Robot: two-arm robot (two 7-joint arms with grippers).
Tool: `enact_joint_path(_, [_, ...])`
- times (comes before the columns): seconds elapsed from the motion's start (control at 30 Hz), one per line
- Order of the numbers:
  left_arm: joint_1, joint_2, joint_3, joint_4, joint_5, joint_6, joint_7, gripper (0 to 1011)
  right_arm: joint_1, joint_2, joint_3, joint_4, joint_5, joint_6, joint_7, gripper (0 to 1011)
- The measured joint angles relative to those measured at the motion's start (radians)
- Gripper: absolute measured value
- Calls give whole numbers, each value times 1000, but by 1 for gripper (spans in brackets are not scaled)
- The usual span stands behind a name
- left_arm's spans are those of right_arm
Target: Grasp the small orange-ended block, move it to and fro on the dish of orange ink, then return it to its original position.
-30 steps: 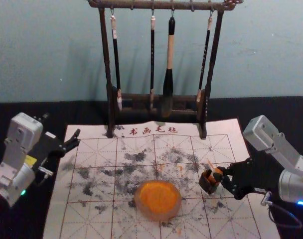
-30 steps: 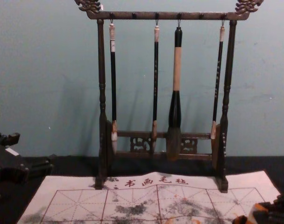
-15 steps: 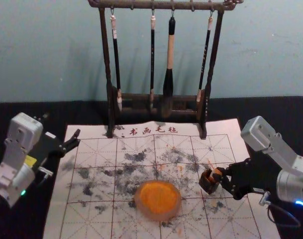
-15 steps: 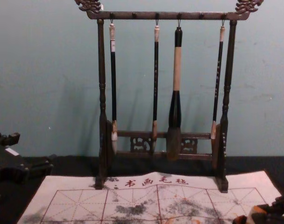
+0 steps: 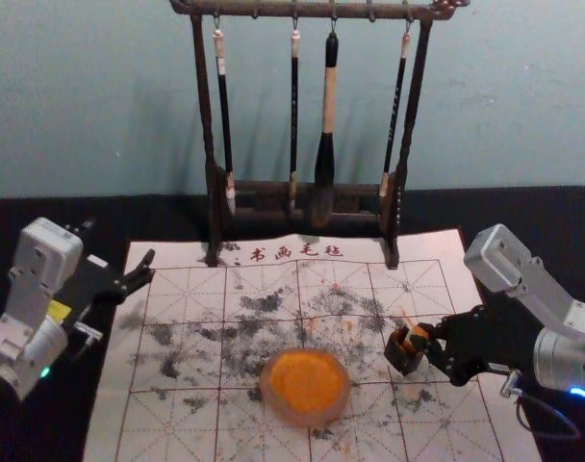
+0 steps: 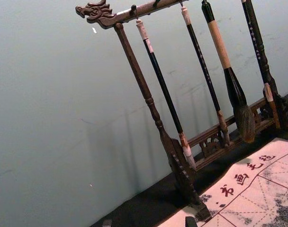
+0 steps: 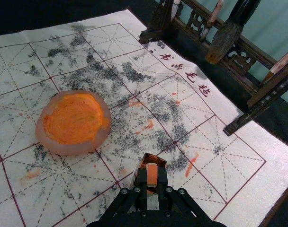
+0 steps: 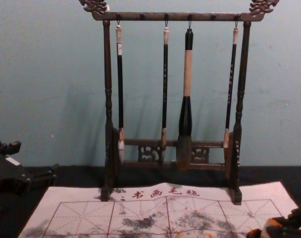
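At the dark box (image 5: 402,360), the orange-ended block (image 7: 152,173) is clasped by the right gripper (image 7: 153,178), inking unconfirmed and release undone, the left gripper (image 6: 148,222) being parked, spread, by the mat (image 5: 182,284).

A writing mat (image 5: 177,308) lies on the desk (image 5: 533,217), with a brush rack (image 5: 254,10) standing across the middle of its far edge. Four brushes (image 5: 328,120) hang in a row from the rack's top bar; written characters (image 5: 297,252) run along the mat's far edge, between the rack's feet. Before the rack, the ink dish (image 5: 321,415) rests on the mat, well in from either side edge. To its right and slightly farther back, nearer the mat's right edge, sits a small box (image 5: 401,362), the block (image 7: 152,174) at its mouth.
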Motion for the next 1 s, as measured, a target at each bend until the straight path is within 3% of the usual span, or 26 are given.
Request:
enact_joint_path(0.33, [0, 0, 0, 0, 0, 0, 0, 1002, -1, 1, 1, -1, 1, -1, -1, 136])
enact_joint_path(0.57, [0, 0, 0, 0, 0, 0, 0, 1001, -1, 1, 1, -1, 2, -1, -1, 388])
enact_joint_path(1.0, [0, 0, 0, 0, 0, 0, 0, 1001, -1, 1, 1, -1, 2, -1, -1, 769])
